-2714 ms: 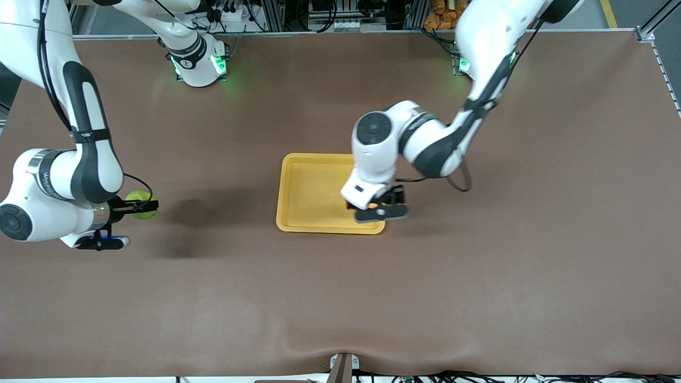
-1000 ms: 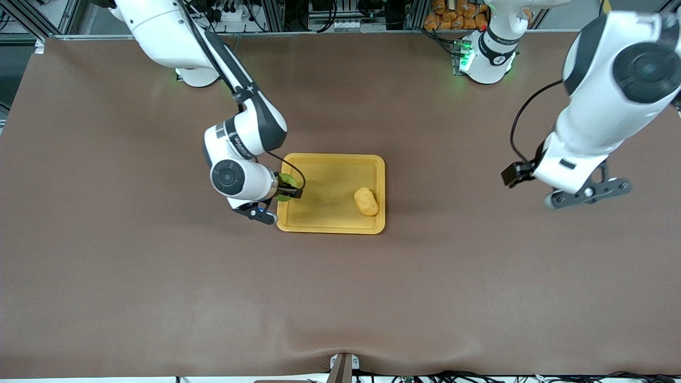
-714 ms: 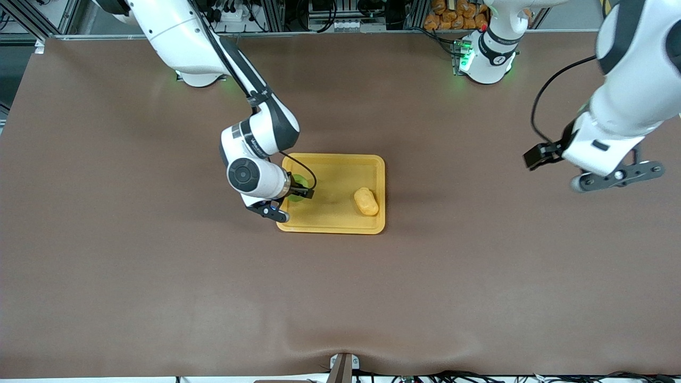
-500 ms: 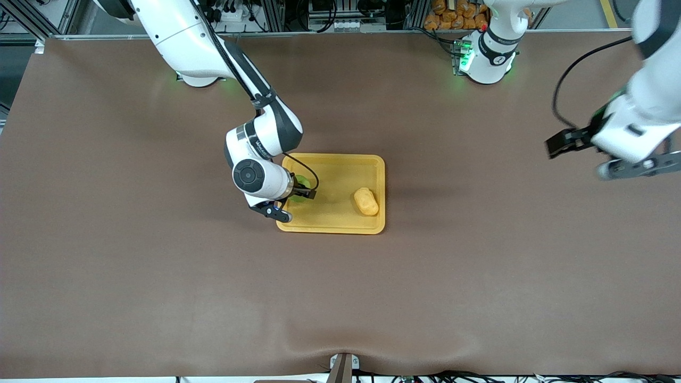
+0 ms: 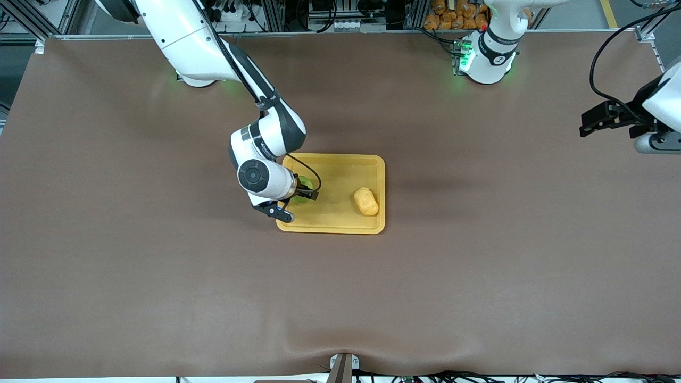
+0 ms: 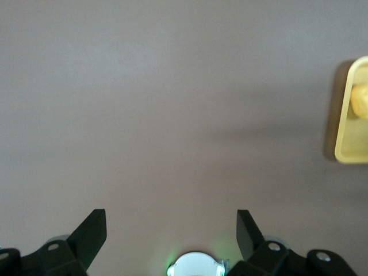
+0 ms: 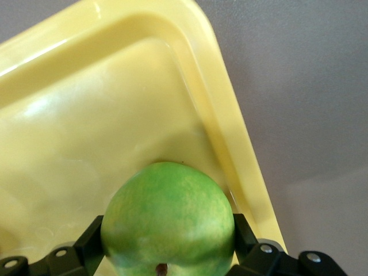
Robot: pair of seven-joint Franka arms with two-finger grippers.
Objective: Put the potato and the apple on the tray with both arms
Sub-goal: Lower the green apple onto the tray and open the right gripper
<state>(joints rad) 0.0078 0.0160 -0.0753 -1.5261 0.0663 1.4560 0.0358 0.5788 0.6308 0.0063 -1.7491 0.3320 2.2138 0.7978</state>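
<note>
The yellow tray (image 5: 332, 165) lies mid-table. The pale-yellow potato (image 5: 366, 201) rests on it, at the end toward the left arm. My right gripper (image 5: 302, 193) is shut on the green apple (image 5: 301, 186) and holds it low over the tray's end toward the right arm. In the right wrist view the apple (image 7: 168, 218) sits between the fingers over the tray (image 7: 115, 98). My left gripper (image 5: 612, 118) is open and empty, raised high over the table's left-arm end. The left wrist view shows bare table, the tray's edge (image 6: 347, 132) and part of the potato (image 6: 361, 99).
The brown table mat (image 5: 159, 276) spreads wide around the tray. The arm bases (image 5: 487, 56) glow green along the table's edge farthest from the front camera. Cables and orange items lie past that edge.
My right gripper carried the apple from the table's right-arm end to over the tray and lowered it. My left gripper let go of the potato on the tray and pulled away upward toward its end.
</note>
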